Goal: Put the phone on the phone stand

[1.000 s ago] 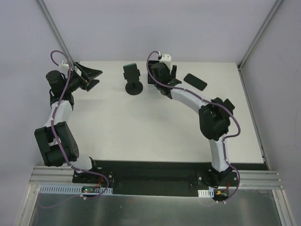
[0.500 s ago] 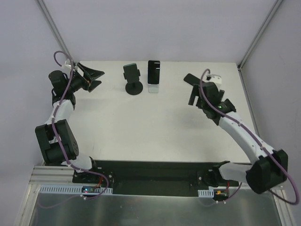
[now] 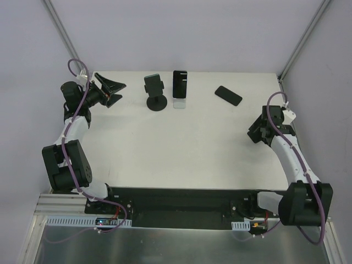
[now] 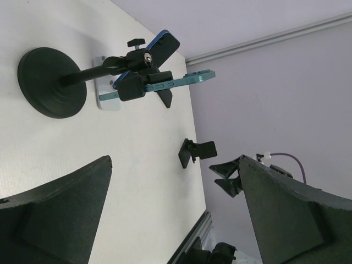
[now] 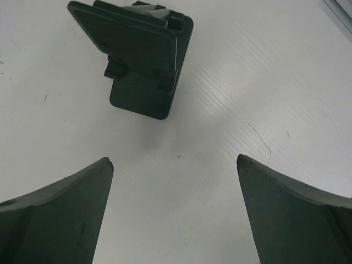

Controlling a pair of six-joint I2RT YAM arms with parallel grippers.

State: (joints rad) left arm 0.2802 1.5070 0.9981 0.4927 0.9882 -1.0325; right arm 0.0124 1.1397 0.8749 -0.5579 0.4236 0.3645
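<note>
The phone (image 3: 180, 83), dark with a teal edge, leans upright on a small white phone stand (image 3: 178, 103) at the back middle of the table. The left wrist view shows the phone (image 4: 165, 85) edge-on. My right gripper (image 3: 257, 132) is open and empty far to the right of it, low over bare table (image 5: 174, 159). My left gripper (image 3: 121, 92) is open and empty at the back left, its fingers pointing toward the stands (image 4: 175, 159).
A black stand with a round base (image 3: 157, 103) and a clamp head (image 4: 144, 55) is just left of the phone. A black folding stand (image 3: 228, 94) lies at the back right, in front of my right gripper (image 5: 140, 60). The table's right edge (image 3: 300, 159) is near my right arm.
My right arm has pulled away from the phone on the white stand to the table's right side. My left gripper has opened a little wider and tilted slightly.
</note>
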